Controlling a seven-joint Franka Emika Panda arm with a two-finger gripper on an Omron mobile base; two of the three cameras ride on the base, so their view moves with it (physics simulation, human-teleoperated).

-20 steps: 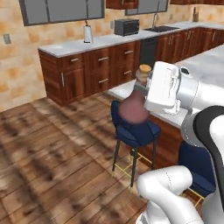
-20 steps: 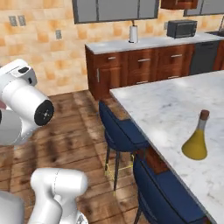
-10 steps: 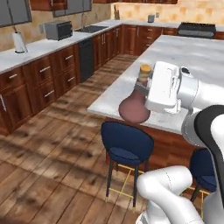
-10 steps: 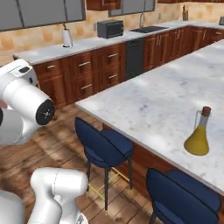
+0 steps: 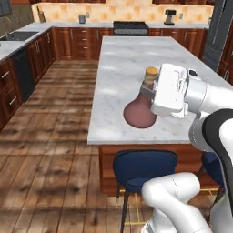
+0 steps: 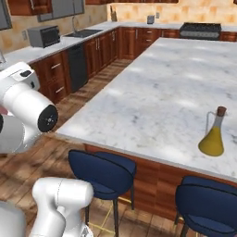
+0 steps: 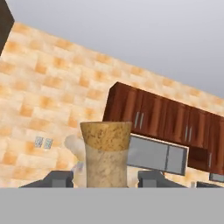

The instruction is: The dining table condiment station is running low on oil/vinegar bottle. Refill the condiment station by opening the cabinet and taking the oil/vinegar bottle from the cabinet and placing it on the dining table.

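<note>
Fingers (image 7: pixel 105 177) pinch the bottle (image 5: pixel 140 110) at its neck, cork up so nothing spills. It hangs upright over the near edge of the kitchen island (image 5: pixel 132 54), well apart from the yellow bottle (image 6: pixel 213 137), probably awaiting set-down.

Two bottles (image 5: pixel 140 110) (image 6: pixel 213 138), two stools (image 6: pixel 102 169)

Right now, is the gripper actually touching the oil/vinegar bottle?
Touching. In the hand view the gripper has a finger on each side of the oil/vinegar bottle at its neck, below the cork.
</note>
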